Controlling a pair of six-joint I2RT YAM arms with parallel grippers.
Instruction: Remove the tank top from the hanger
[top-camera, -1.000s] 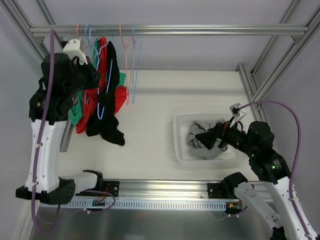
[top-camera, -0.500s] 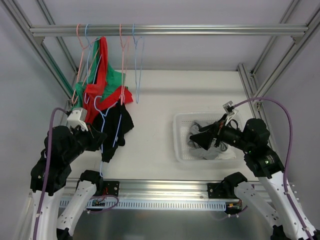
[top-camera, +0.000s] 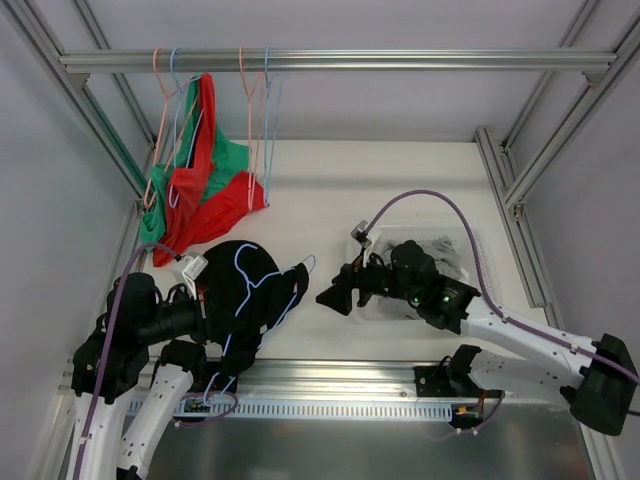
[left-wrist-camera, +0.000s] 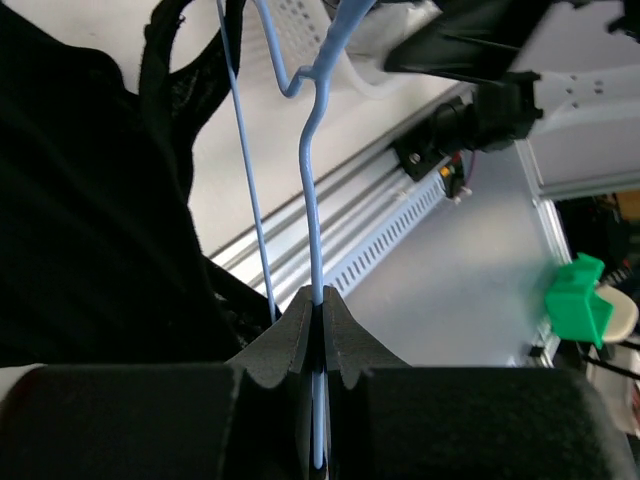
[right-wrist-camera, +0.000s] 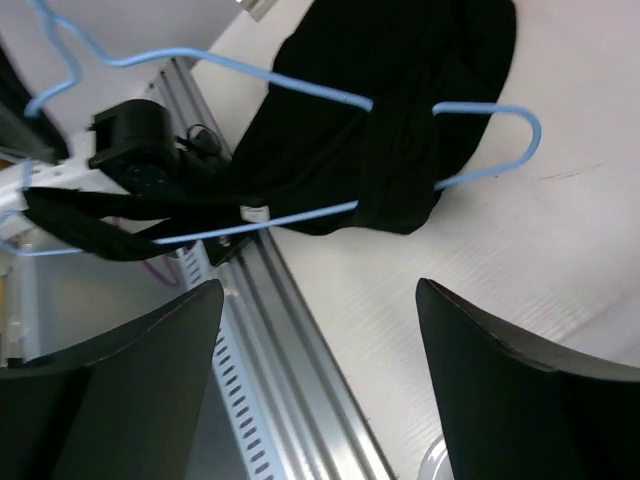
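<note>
- Currently the left gripper (left-wrist-camera: 318, 300) is clamped tight on the blue hanger (left-wrist-camera: 308, 200), its jaws pressed together around the thin wire just below the hook's bend.
- The black tank top (top-camera: 245, 285) is on that hanger, held up over the table (top-camera: 400, 190) at about 8 o'clock of the tabletop as seen from above.
- From the right wrist camera, one rounded shoulder end of the hanger pokes out past the fabric, and the lower wire runs through the bunched cloth.
- The tank top's lower edge reaches down toward the slotted rail (top-camera: 330, 375) at 6 o'clock. It seems to hang just clear of it, though the overhead view is too dark there to be sure.
- The right gripper (right-wrist-camera: 320, 290) stands wide, with nothing between its fingers, at 3 o'clock of the tank top and near the hanger's shoulder end without touching it.
- The white basket (top-camera: 440, 232) lies at 3 o'clock of the right gripper, partly covered by that arm.
- Red and green garments (top-camera: 200, 180) hang from the overhead bar (top-camera: 400, 60) at 12 o'clock of the tank top, with only a narrow gap between them.
- Bare tabletop opens from 1 to 2 o'clock of the tank top, between the hanging clothes and the basket.
</note>
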